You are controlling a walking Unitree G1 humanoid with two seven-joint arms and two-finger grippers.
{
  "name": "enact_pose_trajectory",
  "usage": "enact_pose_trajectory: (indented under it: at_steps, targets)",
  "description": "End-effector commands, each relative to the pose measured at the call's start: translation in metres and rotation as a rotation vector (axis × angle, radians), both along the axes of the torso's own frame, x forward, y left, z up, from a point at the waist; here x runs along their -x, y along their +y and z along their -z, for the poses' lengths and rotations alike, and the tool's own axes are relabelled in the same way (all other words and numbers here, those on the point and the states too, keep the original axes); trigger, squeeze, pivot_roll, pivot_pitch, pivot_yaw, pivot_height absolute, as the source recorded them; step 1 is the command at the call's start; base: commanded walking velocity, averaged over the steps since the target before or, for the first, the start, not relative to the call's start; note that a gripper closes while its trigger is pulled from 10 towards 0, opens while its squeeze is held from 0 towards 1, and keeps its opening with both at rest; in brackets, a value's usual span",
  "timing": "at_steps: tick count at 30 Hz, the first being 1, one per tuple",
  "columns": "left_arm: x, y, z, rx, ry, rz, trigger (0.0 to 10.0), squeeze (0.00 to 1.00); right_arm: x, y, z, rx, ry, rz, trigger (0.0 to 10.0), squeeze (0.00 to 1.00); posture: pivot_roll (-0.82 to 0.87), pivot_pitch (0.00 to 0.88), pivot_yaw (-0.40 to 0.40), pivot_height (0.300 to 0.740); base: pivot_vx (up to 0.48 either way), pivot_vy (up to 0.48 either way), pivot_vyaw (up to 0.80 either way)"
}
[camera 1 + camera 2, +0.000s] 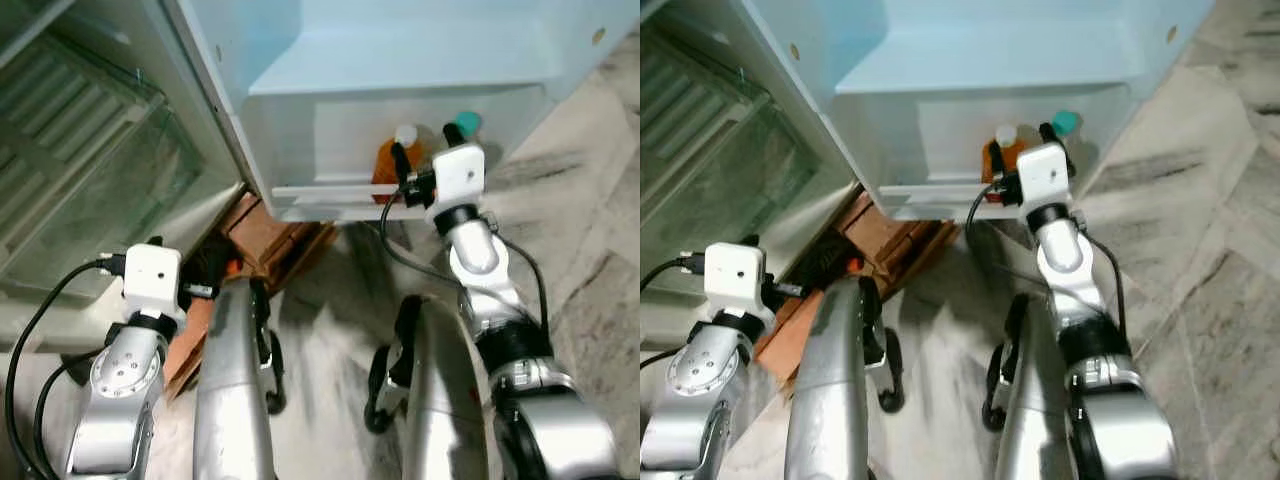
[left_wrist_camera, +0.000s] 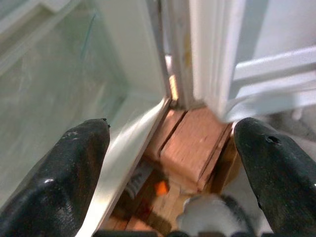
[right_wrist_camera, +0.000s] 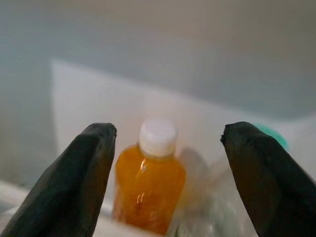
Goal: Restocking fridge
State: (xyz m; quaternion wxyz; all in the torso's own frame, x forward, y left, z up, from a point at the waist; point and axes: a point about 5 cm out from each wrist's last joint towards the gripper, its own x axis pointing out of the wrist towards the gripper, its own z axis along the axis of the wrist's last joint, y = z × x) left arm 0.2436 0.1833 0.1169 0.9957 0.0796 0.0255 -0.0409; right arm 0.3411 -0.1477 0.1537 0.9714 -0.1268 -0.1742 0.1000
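Observation:
An orange juice bottle [image 3: 148,192] with a white cap stands in the low shelf [image 1: 330,190] of the open fridge door. A bottle with a teal cap [image 1: 465,124] stands beside it on the right. My right gripper [image 3: 168,131] is open and held just in front of the orange bottle [image 1: 398,155], one finger on each side and apart from it. My left gripper [image 2: 170,126] is open and empty, low at the fridge's bottom edge by the door hinge.
Wooden blocks [image 2: 190,148] sit under the fridge's front corner. The fridge's glass-fronted drawer [image 1: 80,170] is at the left. The marble floor [image 1: 590,230] spreads to the right. My silver legs [image 1: 232,400] stand below.

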Motion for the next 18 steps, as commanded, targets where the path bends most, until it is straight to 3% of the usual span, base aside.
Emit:
enact_pose_trajectory:
  at_steps: [1,3,10,11,18]
  targets:
    - [0.003,0.003,0.007,-0.006,0.019,-0.02,10.0,0.0,0.005,0.002,0.002,-0.015,0.012,-0.012,10.0,1.0,0.12,0.192,0.029,0.546,0.0,0.0,0.0]
    - [0.003,0.001,0.011,0.007,0.017,-0.033,10.0,0.0,0.028,-0.004,0.02,-0.083,0.053,0.052,10.0,1.0,0.11,0.15,0.024,0.546,0.0,0.0,0.0]
    - [0.003,-0.002,0.017,0.015,0.019,-0.038,10.0,0.0,0.049,-0.013,0.038,-0.119,0.1,0.138,10.0,1.0,0.09,0.089,0.033,0.546,0.0,0.0,0.0]
    - [0.001,-0.003,0.02,0.018,0.018,-0.038,10.0,0.0,0.057,-0.015,0.041,-0.109,0.109,0.155,10.0,0.0,0.08,0.06,0.037,0.546,0.0,0.0,0.0]
    - [-0.009,-0.006,0.028,0.032,0.013,-0.029,10.0,0.0,0.076,-0.017,0.042,-0.14,0.15,0.144,10.0,0.0,0.04,0.0,0.048,0.546,0.0,0.0,0.0]
